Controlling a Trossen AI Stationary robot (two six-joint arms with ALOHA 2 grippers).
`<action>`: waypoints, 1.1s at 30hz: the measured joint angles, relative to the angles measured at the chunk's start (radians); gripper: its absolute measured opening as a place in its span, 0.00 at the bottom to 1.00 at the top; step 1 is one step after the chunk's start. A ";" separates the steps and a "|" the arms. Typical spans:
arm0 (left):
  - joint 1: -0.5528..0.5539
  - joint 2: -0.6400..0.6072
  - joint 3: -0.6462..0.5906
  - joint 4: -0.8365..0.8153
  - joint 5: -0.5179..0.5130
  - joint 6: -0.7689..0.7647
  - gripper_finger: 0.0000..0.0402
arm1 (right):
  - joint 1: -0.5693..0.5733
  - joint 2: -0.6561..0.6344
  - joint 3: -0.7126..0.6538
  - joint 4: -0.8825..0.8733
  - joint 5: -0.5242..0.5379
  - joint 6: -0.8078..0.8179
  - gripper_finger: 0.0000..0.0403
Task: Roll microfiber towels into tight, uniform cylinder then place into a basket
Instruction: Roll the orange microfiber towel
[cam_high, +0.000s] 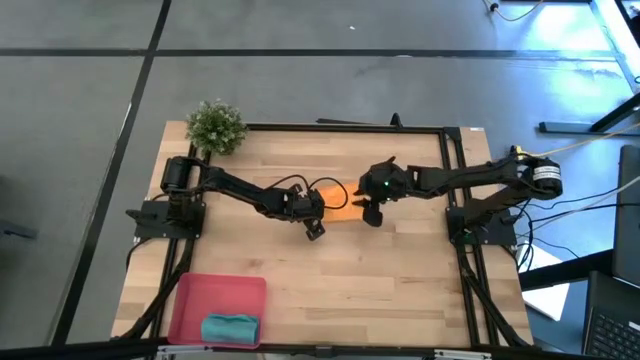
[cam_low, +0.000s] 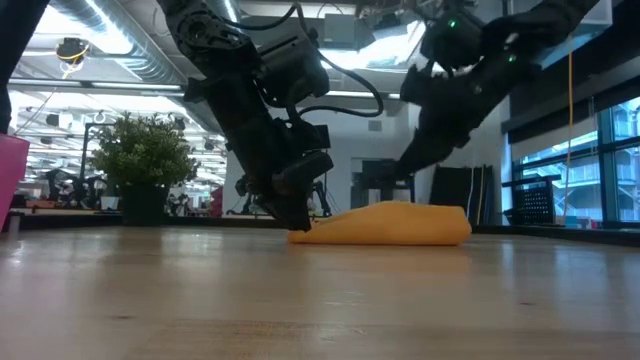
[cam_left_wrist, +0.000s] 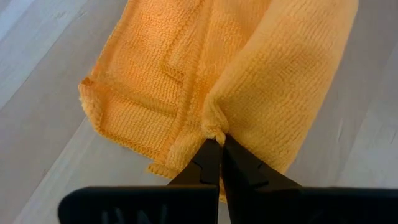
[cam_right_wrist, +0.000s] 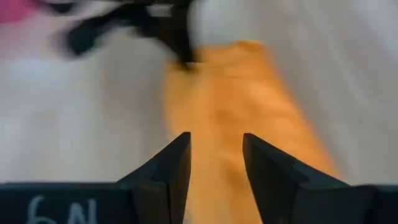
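The orange towel (cam_high: 335, 198) lies mid-table, partly rolled: in the left wrist view a thick roll (cam_left_wrist: 280, 81) sits beside a flat, unrolled part (cam_left_wrist: 149, 81). My left gripper (cam_left_wrist: 217, 142) is shut on the roll's end. My right gripper (cam_right_wrist: 216, 140) hovers open over the towel's other end (cam_low: 440, 222), its fingers clear of the cloth. A teal towel (cam_high: 230, 327) lies rolled inside the red-pink basket (cam_high: 190, 300) at the table's near left corner. My left gripper pinches the edge of the roll's end (cam_left_wrist: 214, 129) between its two fingertips, only a small bunch of cloth. The fingers slant down from the table's left side. The towel rests on the table along its whole length (cam_low: 385, 228).
A small green potted plant (cam_high: 215, 125) stands at the far left corner. Bare wood lies between the towel and the table's near edge (cam_high: 380, 300). A black frame runs along the table's sides.
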 joint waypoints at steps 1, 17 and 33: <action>0.000 0.000 0.000 0.000 0.000 0.000 0.00 | 0.010 -0.005 0.000 0.002 -0.032 -0.012 0.36; 0.000 0.000 0.000 0.000 0.001 -0.001 0.00 | 0.031 0.148 -0.091 0.193 -0.106 -0.189 0.36; -0.003 -0.029 -0.002 -0.041 0.031 0.000 0.00 | -0.048 0.299 -0.085 0.253 -0.144 -0.177 0.36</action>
